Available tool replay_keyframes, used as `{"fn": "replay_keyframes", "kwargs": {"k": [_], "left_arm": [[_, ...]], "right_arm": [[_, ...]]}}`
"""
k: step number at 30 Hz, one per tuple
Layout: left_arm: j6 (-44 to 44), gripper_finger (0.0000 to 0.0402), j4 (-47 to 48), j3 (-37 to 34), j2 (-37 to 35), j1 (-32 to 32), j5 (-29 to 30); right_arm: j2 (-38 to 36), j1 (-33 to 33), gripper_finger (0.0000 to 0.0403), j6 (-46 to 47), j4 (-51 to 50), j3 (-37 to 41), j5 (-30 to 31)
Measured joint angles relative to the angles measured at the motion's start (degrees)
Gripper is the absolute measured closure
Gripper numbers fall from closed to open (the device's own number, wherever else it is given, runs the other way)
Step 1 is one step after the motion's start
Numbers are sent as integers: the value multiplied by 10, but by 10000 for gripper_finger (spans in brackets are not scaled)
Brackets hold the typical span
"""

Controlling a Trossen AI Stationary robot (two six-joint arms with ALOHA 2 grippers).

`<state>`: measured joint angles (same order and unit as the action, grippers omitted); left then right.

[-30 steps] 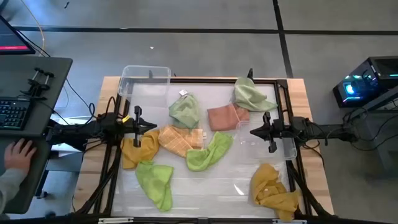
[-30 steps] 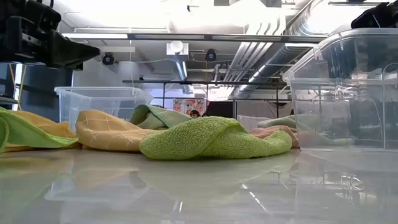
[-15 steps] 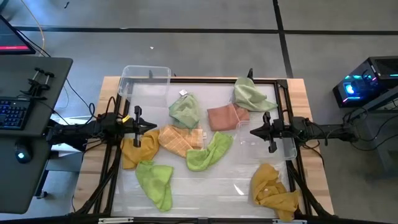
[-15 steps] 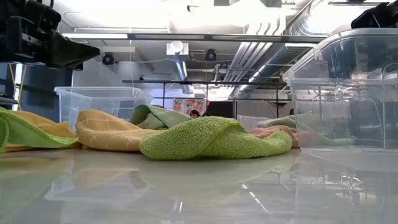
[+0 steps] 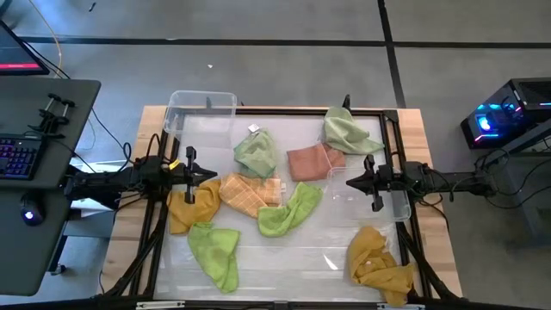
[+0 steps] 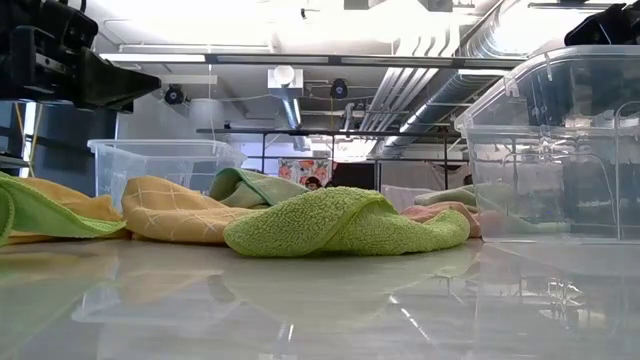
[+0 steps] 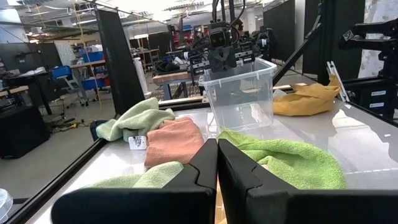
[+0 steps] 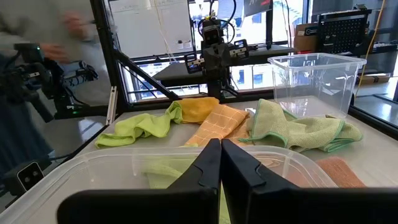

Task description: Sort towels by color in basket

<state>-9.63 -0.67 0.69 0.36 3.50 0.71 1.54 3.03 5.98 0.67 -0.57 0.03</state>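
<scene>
Several small towels lie loose on the table in the high view. Two are mustard yellow [image 5: 194,205] [image 5: 379,263], one is checked peach-orange [image 5: 250,194], two are lime green [image 5: 288,209] [image 5: 215,250], two are pale green [image 5: 256,153] [image 5: 349,132] and one is salmon pink [image 5: 312,161]. My left gripper [image 5: 202,175] [image 7: 217,142] hovers shut at the table's left side, over the mustard towel. My right gripper [image 5: 351,182] [image 8: 220,142] hovers shut at the right side, above a clear bin [image 5: 383,196]. Neither touches anything.
A second clear bin [image 5: 200,112] stands at the far left corner. A black frame [image 5: 284,110] rims the table. The towels take up the table's middle. A person [image 8: 37,37] stands blurred beyond the table in the right wrist view, and a desk with a keyboard [image 5: 21,159] sits to the left.
Both arms and all towels have kept still. A person's hand that lay on the desk left of the table a second ago has gone from the high view.
</scene>
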Motion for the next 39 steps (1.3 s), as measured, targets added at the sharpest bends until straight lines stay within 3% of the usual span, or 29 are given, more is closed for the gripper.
{"fn": "replay_keyframes", "kwargs": {"k": [20,25,39], "left_arm": [[-1,401,-1,0,0,0,0],[-55,401,-28,0,3,0,12],[169,401,-62,0,3,-1,11]], "right_arm": [[0,0,402,0,0,0,0],[0,0,402,0,0,0,0],[0,0,402,0,0,0,0]]}}
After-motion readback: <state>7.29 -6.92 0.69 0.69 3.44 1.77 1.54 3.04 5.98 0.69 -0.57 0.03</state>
